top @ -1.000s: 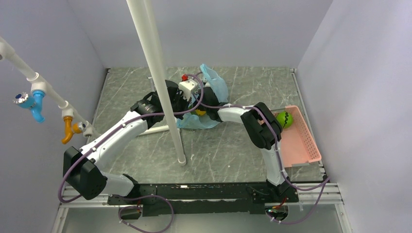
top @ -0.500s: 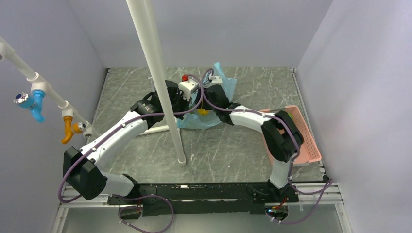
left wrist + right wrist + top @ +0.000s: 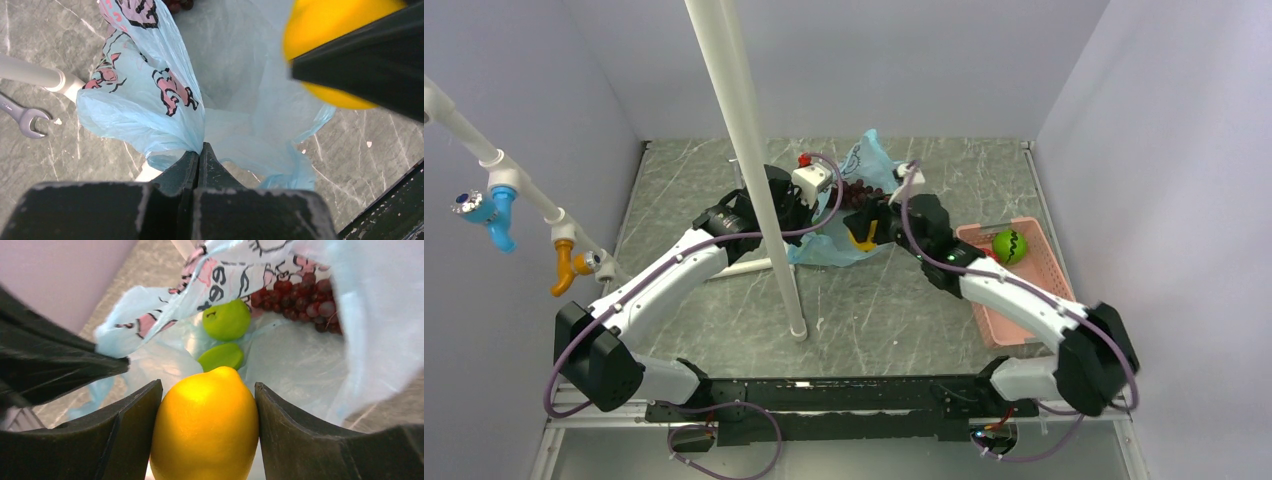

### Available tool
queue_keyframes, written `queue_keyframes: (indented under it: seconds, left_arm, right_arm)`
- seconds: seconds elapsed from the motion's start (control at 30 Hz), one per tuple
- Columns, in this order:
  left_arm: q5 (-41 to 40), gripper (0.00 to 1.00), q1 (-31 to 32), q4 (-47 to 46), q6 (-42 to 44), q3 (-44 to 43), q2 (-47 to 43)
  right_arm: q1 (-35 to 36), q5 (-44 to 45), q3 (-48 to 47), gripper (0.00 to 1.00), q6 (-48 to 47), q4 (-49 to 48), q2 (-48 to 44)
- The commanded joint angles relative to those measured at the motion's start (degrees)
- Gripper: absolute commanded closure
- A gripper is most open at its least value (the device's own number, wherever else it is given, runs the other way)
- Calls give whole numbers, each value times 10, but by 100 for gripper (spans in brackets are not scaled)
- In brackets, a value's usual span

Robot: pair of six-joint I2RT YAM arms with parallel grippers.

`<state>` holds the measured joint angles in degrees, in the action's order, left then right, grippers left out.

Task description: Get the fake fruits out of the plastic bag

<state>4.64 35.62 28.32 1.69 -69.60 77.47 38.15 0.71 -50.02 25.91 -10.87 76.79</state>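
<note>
So here's where we're at. Our left end effector (image 3: 200, 150) is clenched tight on a pinch of the thin, crinkly light-blue plastic bag (image 3: 145, 115), the one with the pink and black print, gripping it at the bag's near edge. The bag's mouth is gaping open.

Our right end effector (image 3: 206, 390) is grasping a glossy yellow plastic lemon (image 3: 205, 435), one finger on each side. The lemon sits right at the bag's mouth, and we can't tell whether it's fully clear of the plastic.

Deeper inside the bag we can see two green round plastic pieces (image 3: 226, 319) (image 3: 221, 356), one behind the other. A dark purple plastic grape bunch (image 3: 300, 295) is at the bag's far end.

Off to the bag's right in the top view, well apart from it, there's a flat pink slotted tray (image 3: 1024, 300) with a green ball with a dark squiggle (image 3: 1009, 246) lying in it.

A small grey metal wrench (image 3: 22, 117) lies on the grey marbled table (image 3: 904, 300) just left of the bag in the left wrist view. A white pole (image 3: 754, 170) stands near the bag's left side.
</note>
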Motion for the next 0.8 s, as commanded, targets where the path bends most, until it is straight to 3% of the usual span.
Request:
queue_keyframes:
  seconds: [0.0,0.3,0.5,0.67,0.77]
  left_arm:
    - [-3,100,4,-11,-2,-8,1]
    - [-1,100,5,-6,-2,-12,4]
    - [-1,100,5,-5,-2,-13,3]
    - [-1,100,9,-4,-2,-14,3]
    - [1,100,8,-2,-2,-16,4]
  right_arm:
    - [-24,-9,32,100,3,22,-112]
    - [-145,-27,110,100,47,69,-282]
    - [-215,208,118,100,160,236,-302]
    - [-279,228,142,100,198,266,-314]
    - [-280,320,115,100,259,339,-291]
